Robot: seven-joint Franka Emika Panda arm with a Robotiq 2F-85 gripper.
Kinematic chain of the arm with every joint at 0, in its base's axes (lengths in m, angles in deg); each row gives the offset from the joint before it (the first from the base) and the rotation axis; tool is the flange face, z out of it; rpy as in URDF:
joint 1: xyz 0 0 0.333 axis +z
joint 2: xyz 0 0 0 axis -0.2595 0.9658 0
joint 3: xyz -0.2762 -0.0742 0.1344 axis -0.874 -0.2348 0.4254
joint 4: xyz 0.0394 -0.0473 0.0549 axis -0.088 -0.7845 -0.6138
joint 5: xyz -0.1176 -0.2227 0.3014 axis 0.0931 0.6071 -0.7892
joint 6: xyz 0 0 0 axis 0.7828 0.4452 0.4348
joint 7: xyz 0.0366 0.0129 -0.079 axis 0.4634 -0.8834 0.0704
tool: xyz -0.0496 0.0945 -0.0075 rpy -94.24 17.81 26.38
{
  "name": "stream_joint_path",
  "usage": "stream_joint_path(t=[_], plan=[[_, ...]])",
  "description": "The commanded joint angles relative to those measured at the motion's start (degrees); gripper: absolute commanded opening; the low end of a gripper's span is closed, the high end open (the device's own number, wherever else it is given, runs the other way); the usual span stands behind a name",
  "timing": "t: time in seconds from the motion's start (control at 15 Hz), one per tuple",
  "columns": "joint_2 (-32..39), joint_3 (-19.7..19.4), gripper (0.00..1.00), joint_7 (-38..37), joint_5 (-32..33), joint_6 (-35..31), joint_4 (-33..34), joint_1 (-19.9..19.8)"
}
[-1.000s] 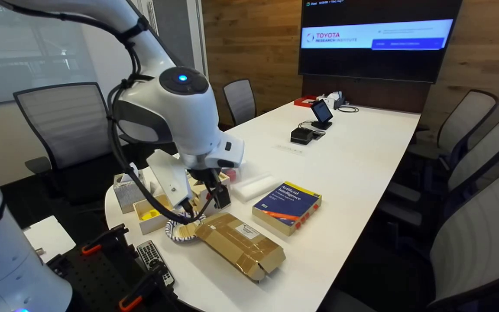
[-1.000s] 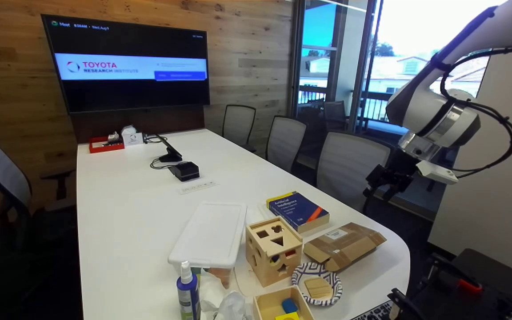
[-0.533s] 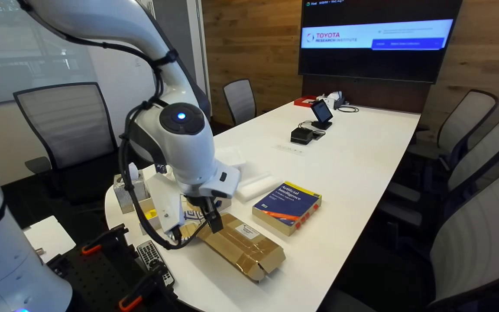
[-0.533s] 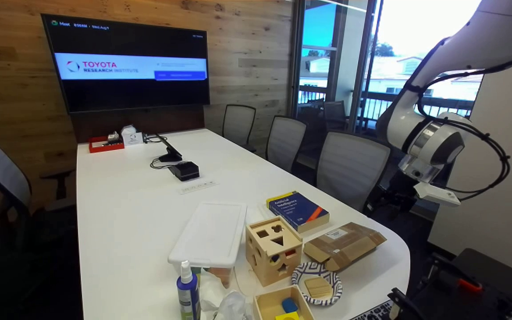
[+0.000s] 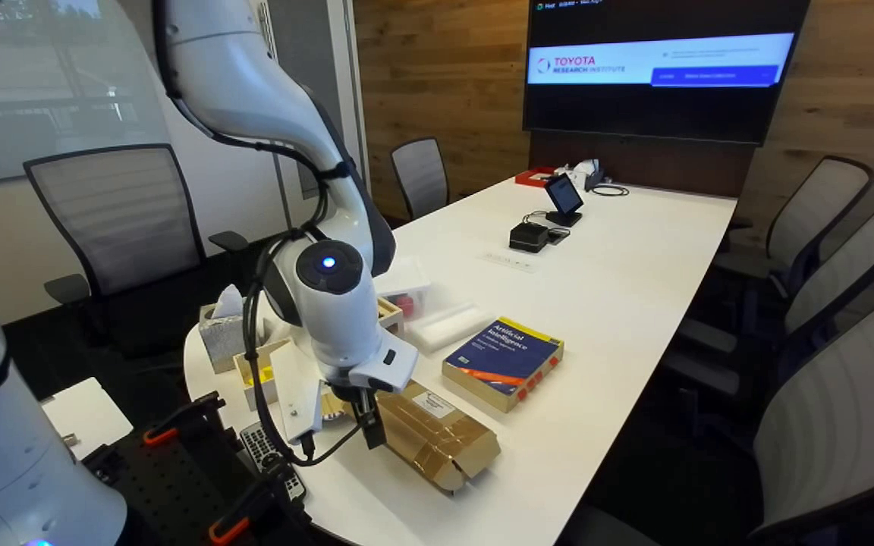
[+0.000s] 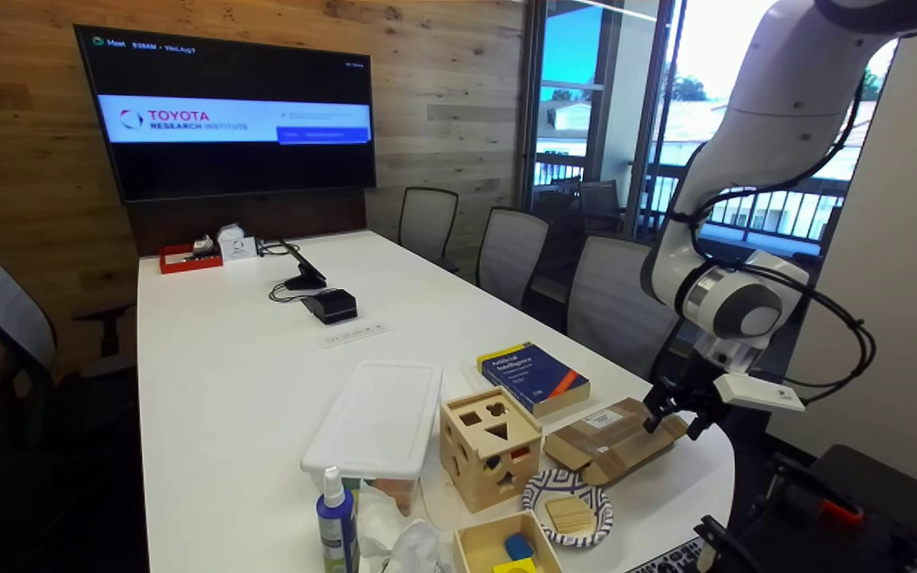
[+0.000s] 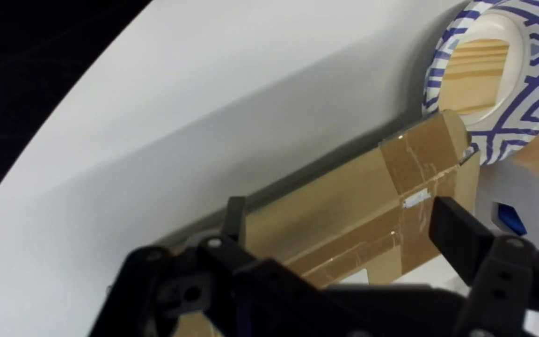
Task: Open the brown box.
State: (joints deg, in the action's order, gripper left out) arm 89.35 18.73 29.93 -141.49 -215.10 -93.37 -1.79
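The brown box (image 5: 437, 440) lies flat on the white table with its lid down, brown tape along its edges and a white label on top. It also shows in an exterior view (image 6: 622, 446) and in the wrist view (image 7: 339, 206). My gripper (image 6: 672, 430) is low near the box's end by the rounded table end. In the wrist view the gripper (image 7: 339, 206) has its fingers wide apart with nothing between them. The left finger (image 7: 235, 220) shows by the box's long edge, the right finger (image 7: 459, 238) over the taped top. I cannot tell whether a finger touches the box.
A blue book (image 5: 504, 360) lies beside the box. A patterned plate (image 6: 568, 509) with wooden pieces touches or nearly touches the box's end. A wooden cube with holes (image 6: 490, 450), an open wooden tray (image 6: 506, 549), a white-lidded bin (image 6: 379, 414) and a remote (image 5: 270, 455) are nearby.
My gripper has come down towards the box from higher up, over the last second. The box has not moved, and the gripper holds nothing.
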Motion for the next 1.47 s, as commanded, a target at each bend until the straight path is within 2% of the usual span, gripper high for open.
stream_joint_path(t=[0.0, 0.27, 0.67, 1.0, 1.4], plan=[[9.5, 2.0, 1.0, 3.1, -6.4, 1.8, 5.6, -1.1], [15.8, 2.7, 1.0, 5.6, -13.2, 3.4, 8.2, -1.5], [21.2, 2.4, 1.0, 10.9, -22.5, 5.2, 10.9, -1.8], [21.6, 1.5, 1.0, 12.9, -27.1, 4.9, 11.7, -0.8], [21.0, -0.6, 1.0, 22.8, -37.3, 5.9, 12.1, 1.8]])
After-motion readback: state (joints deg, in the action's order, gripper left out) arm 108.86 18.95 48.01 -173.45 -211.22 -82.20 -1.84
